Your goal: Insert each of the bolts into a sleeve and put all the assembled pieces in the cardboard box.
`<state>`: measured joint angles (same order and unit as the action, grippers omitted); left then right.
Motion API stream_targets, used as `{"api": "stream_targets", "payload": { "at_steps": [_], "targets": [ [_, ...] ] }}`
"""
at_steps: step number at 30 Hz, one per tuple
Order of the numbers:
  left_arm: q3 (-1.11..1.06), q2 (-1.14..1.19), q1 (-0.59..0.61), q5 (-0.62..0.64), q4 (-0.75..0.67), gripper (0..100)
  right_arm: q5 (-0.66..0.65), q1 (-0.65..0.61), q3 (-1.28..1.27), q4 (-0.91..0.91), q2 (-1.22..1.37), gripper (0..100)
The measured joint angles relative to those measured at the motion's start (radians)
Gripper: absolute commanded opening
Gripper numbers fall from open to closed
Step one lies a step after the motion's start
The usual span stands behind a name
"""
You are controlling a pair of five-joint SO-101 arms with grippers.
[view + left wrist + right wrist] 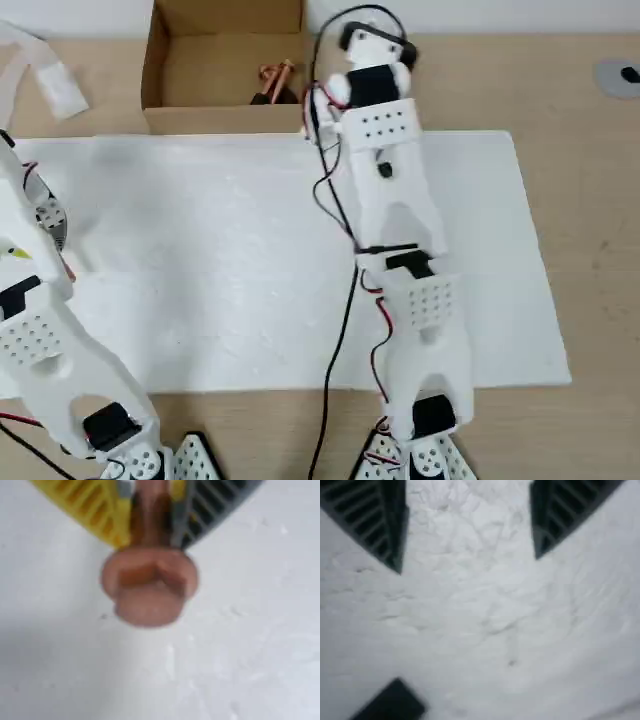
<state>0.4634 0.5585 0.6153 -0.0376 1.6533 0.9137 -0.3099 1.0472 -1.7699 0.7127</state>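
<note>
My left gripper point(150, 542), one finger yellow and one grey, is shut on the shank of a copper-coloured bolt point(150, 587) whose flanged head hangs just above the white foam sheet point(240, 660). The left arm point(35, 340) stands at the sheet's left edge. My right gripper point(467, 562) is open, its black fingers point(375, 525) spread wide over bare foam with nothing between them. The right arm point(385, 180) stretches up the sheet towards the cardboard box point(155, 75). Copper-coloured pieces point(275, 80) lie inside the box near its right wall.
The white foam sheet point(230, 270) covers most of the wooden table. A white plastic item point(55, 85) lies at the far left beside the box. A grey disc point(615, 75) sits at the far right. A black cable point(335, 360) runs along the right arm.
</note>
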Motion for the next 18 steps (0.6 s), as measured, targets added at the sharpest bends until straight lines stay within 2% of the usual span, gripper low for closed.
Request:
{"api": "stream_targets", "payload": {
  "at_steps": [8, 18],
  "targets": [
    [0.0, 0.0, -0.006, -0.002, 0.002, 1, 0.163, 0.15, -0.003, 0.025, 0.081, 20.3],
    [0.018, 0.0, -0.071, -0.002, 0.002, 1, 0.226, 0.158, -0.003, 0.114, 0.247, 20.3]
  ]
}}
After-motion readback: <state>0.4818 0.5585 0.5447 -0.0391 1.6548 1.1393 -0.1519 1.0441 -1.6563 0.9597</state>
